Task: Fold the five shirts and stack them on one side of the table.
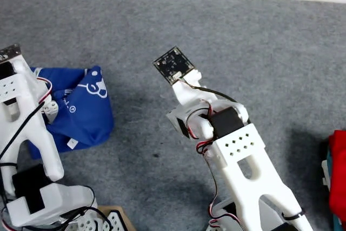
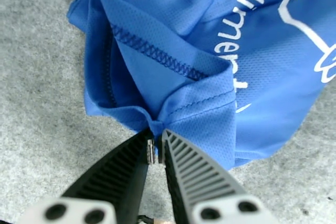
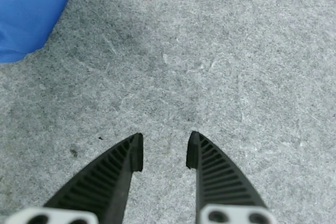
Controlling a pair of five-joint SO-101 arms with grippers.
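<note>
Pinching crumpled blue shirt [image 2: 173,30] w/ white print by hem, L gripper [image 2: 156,149]

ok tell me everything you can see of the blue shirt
The blue shirt looks like a sporty mesh fabric, with white print and darker blue stitching along a hem. It lies crumpled and partly folded over itself on the grey table, at the left of the high view. A small white tag shows at its near edge. The left hand is shut on a corner of its hem.
</note>
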